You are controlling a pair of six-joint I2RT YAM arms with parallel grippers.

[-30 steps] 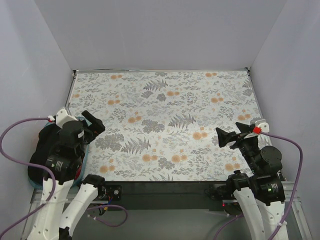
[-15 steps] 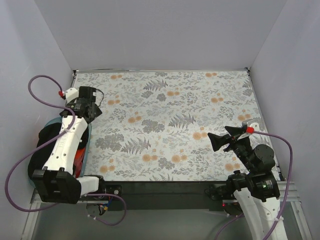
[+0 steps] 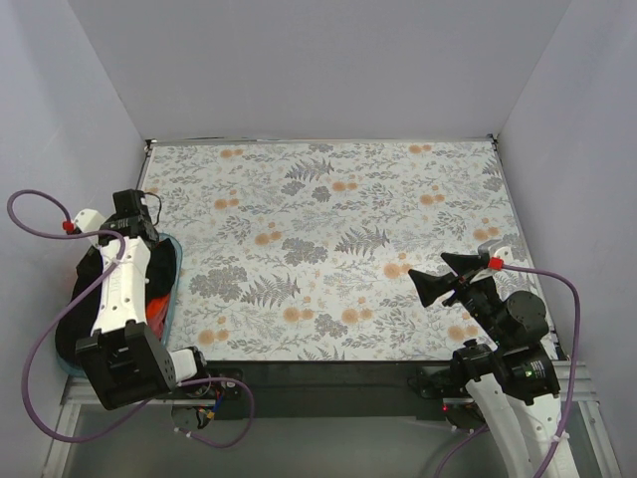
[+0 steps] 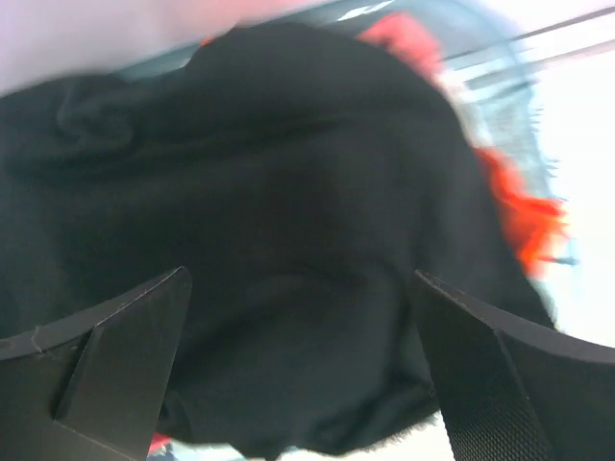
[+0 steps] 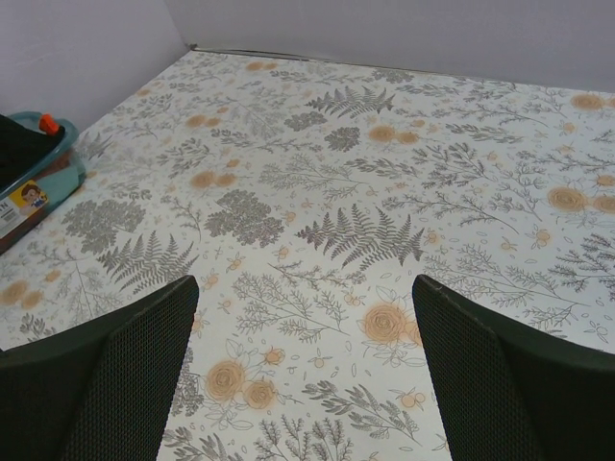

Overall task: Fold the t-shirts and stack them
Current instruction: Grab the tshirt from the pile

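Over at the left edge of the floral-patterned table (image 3: 328, 239), the translucent teal basket (image 3: 175, 284) held the shirts in a loose heap. The black t-shirt (image 4: 269, 192) lay on top, rumpled and unfolded, and filled most of the left wrist view. The orange-red t-shirt (image 4: 519, 211) showed beneath it along the right side, by the basket's blurred rim. The left gripper (image 4: 300, 279) hung directly above the black cloth with its jaws wide apart and nothing between them; whether the fingers (image 4: 106, 355) touched the fabric could not be told from that blurred view. From the top camera, the left arm reached out over the basket and covered much of it, with black cloth on both sides of the arm and a strip of orange-red just beside it. The right gripper (image 5: 306, 283) was held over the near right part of the table, well apart from the basket, pointing across the patterned surface. Its jaws also stood wide apart, empty. In the right wrist view, a corner of the basket with a small printed label (image 5: 29, 197) sat at the far left.
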